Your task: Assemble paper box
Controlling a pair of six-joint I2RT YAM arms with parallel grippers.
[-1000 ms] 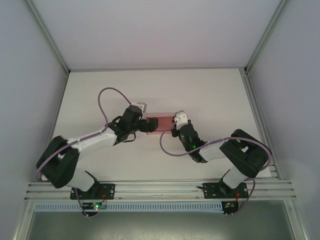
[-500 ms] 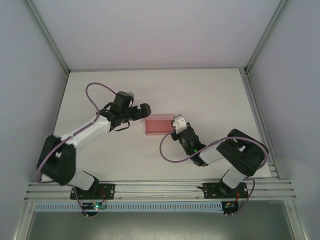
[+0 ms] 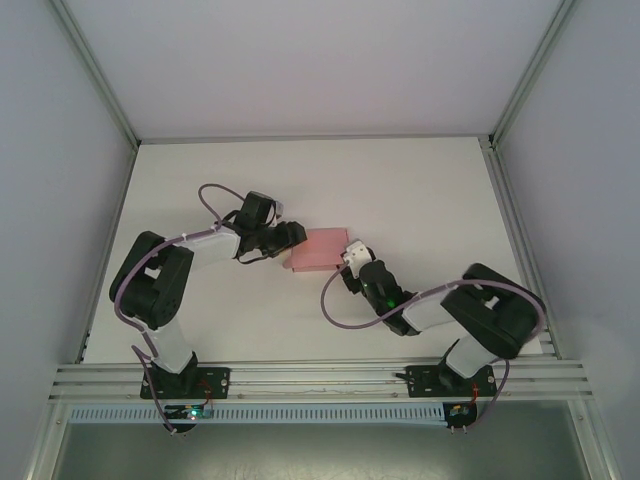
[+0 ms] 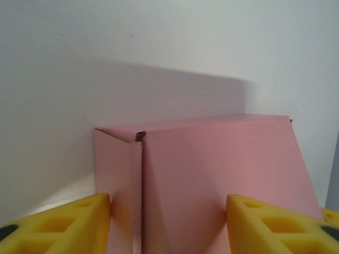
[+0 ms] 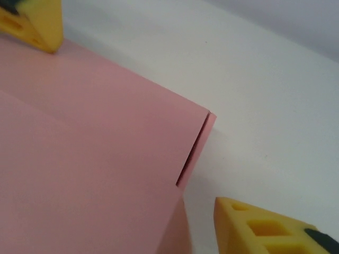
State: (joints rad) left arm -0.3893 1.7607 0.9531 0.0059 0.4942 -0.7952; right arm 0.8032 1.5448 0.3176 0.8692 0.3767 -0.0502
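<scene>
The paper box (image 3: 320,248) is a small pale pink folded box, lying on the white table (image 3: 420,190). My left gripper (image 3: 293,238) is at its left end. In the left wrist view the box (image 4: 212,164) spans the gap and runs on behind both yellow fingertips (image 4: 79,222); the left gripper (image 4: 168,227) is open, about half wide. My right gripper (image 3: 348,256) is at the box's right end. Seen from the right wrist, the right gripper (image 5: 135,124) is open: one fingertip over the box (image 5: 90,159), the other off its corner on the table.
Grey walls and metal rails (image 3: 120,120) frame the table on the left, right and back. Purple cables (image 3: 215,190) loop above both arms. The arm bases stand on the rail (image 3: 310,378) at the near edge.
The left gripper pulled away from the box, then came back to its left end with narrower jaws. The right gripper has opened. The box's lid has come down over it.
</scene>
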